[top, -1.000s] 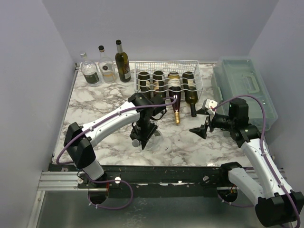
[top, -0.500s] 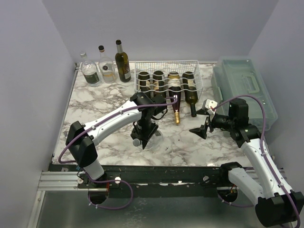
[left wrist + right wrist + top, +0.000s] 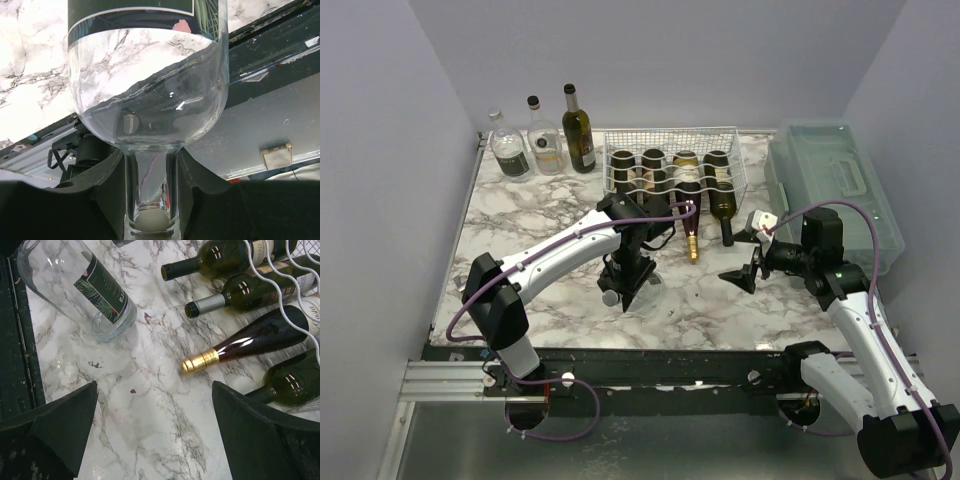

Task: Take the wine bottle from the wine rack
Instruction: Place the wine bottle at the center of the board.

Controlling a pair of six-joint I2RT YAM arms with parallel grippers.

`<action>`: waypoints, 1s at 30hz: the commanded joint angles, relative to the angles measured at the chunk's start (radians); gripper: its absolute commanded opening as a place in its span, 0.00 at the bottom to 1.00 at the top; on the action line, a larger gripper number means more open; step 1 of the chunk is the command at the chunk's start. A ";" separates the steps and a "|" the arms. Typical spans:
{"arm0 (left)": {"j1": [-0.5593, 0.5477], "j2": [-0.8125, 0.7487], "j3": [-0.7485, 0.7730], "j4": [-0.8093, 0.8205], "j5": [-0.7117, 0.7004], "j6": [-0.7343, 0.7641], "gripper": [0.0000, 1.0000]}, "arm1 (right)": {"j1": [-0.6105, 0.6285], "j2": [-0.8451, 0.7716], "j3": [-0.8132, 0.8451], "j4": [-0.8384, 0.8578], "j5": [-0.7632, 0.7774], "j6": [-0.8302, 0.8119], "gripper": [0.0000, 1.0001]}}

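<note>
My left gripper (image 3: pixel 623 283) is shut on the neck of a clear glass wine bottle (image 3: pixel 644 290) with a dark label. The bottle hangs tilted, low over the marble table near its front edge. In the left wrist view the neck (image 3: pixel 150 185) sits between both black fingers (image 3: pixel 107 192), the round body (image 3: pixel 150 90) beyond them. The white wire wine rack (image 3: pixel 672 150) stands at the back with several dark bottles in it. My right gripper (image 3: pixel 745 262) is open and empty, right of a gold-capped bottle (image 3: pixel 250 342). The clear bottle (image 3: pixel 80 285) also shows in the right wrist view.
Three upright bottles (image 3: pixel 542 140) stand at the back left. A translucent green-grey plastic box (image 3: pixel 835 185) with a handle lies along the right edge. Necks of racked bottles (image 3: pixel 692 240) stick out toward the table's middle.
The left arm has shifted slightly with the clear bottle in its grip. The right arm has not moved.
</note>
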 commanded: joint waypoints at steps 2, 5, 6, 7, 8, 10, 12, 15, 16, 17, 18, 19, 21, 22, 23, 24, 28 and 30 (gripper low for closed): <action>-0.006 -0.015 0.056 0.003 -0.010 0.010 0.42 | -0.004 -0.014 -0.007 -0.014 -0.038 -0.015 1.00; -0.007 -0.015 0.061 0.002 -0.014 0.010 0.42 | -0.004 -0.014 -0.007 -0.016 -0.039 -0.017 0.99; -0.006 -0.015 0.061 0.002 -0.016 0.009 0.43 | -0.004 -0.013 -0.007 -0.016 -0.040 -0.016 0.99; -0.006 -0.016 0.061 -0.001 -0.018 0.008 0.43 | -0.005 -0.013 -0.008 -0.017 -0.040 -0.018 1.00; -0.006 -0.015 0.063 0.000 -0.018 0.008 0.43 | -0.004 -0.014 -0.008 -0.018 -0.041 -0.018 1.00; -0.006 -0.017 0.063 0.000 -0.020 0.009 0.43 | -0.004 -0.015 -0.007 -0.019 -0.043 -0.020 1.00; -0.006 -0.015 0.067 -0.001 -0.026 0.010 0.43 | -0.004 -0.015 -0.008 -0.020 -0.045 -0.022 1.00; -0.006 -0.014 0.082 -0.002 -0.038 0.005 0.44 | -0.005 -0.015 -0.006 -0.023 -0.046 -0.025 1.00; -0.007 -0.012 0.089 -0.002 -0.040 0.004 0.44 | -0.005 -0.016 -0.006 -0.023 -0.046 -0.025 1.00; -0.006 -0.013 0.098 -0.003 -0.044 0.004 0.45 | -0.004 -0.017 -0.006 -0.024 -0.046 -0.024 0.99; -0.006 -0.013 0.105 -0.003 -0.049 0.002 0.46 | -0.004 -0.014 -0.005 -0.024 -0.046 -0.026 0.99; -0.006 -0.011 0.114 -0.003 -0.053 0.002 0.48 | -0.004 -0.015 -0.005 -0.025 -0.047 -0.026 0.99; -0.006 -0.011 0.127 -0.003 -0.056 0.001 0.48 | -0.004 -0.016 -0.006 -0.026 -0.047 -0.028 0.99; -0.006 -0.009 0.132 -0.001 -0.056 0.000 0.49 | -0.005 -0.016 -0.006 -0.026 -0.046 -0.027 0.99; -0.007 -0.010 0.135 0.000 -0.056 -0.001 0.49 | -0.004 -0.016 -0.005 -0.027 -0.046 -0.029 0.99; -0.007 -0.009 0.136 0.003 -0.055 -0.001 0.49 | -0.004 -0.017 -0.005 -0.027 -0.045 -0.029 0.99; -0.006 -0.005 0.144 0.012 -0.055 -0.002 0.49 | -0.004 -0.016 -0.005 -0.028 -0.045 -0.029 1.00; -0.007 -0.007 0.153 0.016 -0.055 -0.003 0.49 | -0.005 -0.016 -0.004 -0.028 -0.045 -0.030 1.00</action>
